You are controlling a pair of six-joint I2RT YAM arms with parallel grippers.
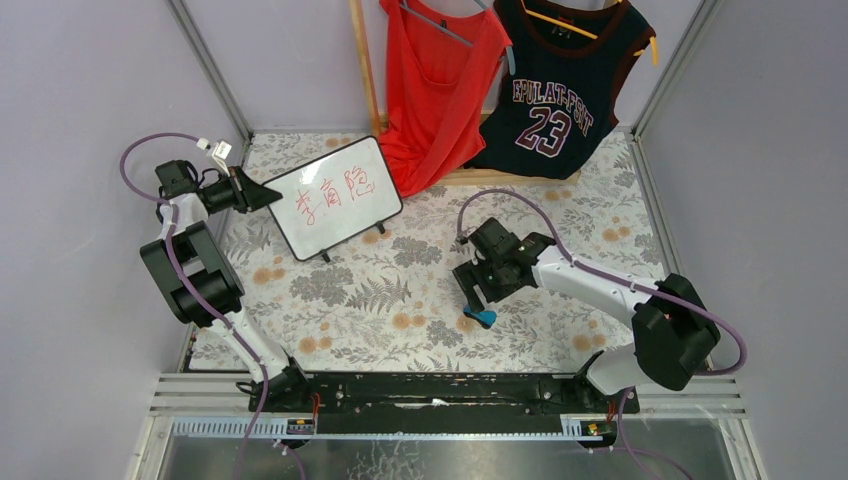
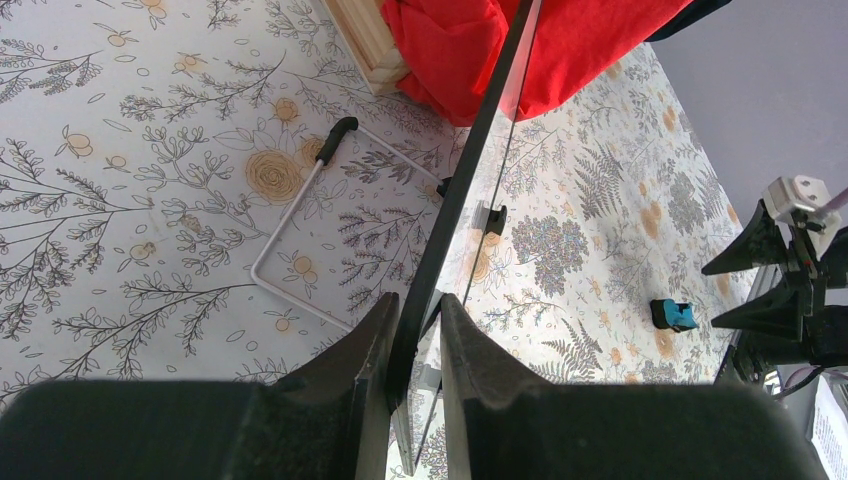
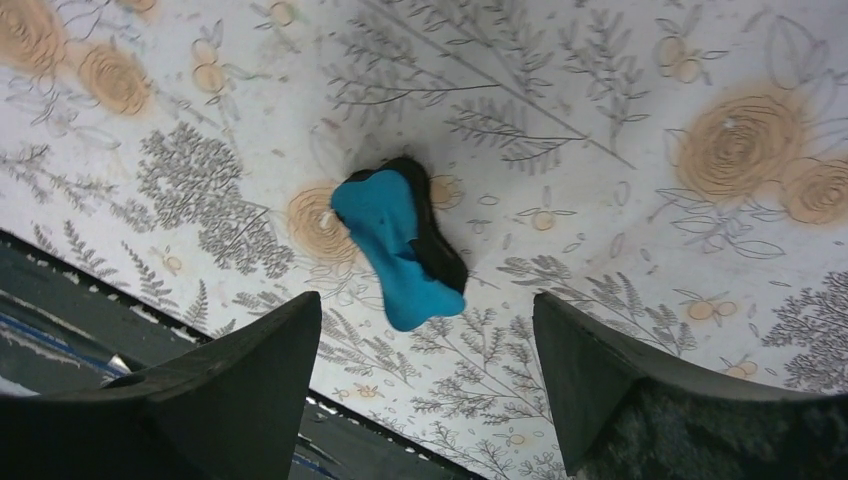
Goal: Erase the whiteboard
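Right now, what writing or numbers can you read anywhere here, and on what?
"23": big white digits on the dark sleeveless basketball jersey.
Arched white lettering above the digits: too blurred to read surely.
"李商隐", seemingly: red handwriting on the small black-framed whiteboard.

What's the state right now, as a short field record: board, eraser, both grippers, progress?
whiteboard: propped up on the table, red handwriting across it
left gripper: shut on the whiteboard's edge
eraser: blue, bone-shaped, lying on the floral tablecloth, not held
right gripper: open, above the eraser, a finger on each side, not touching it
progress: nothing wiped yet
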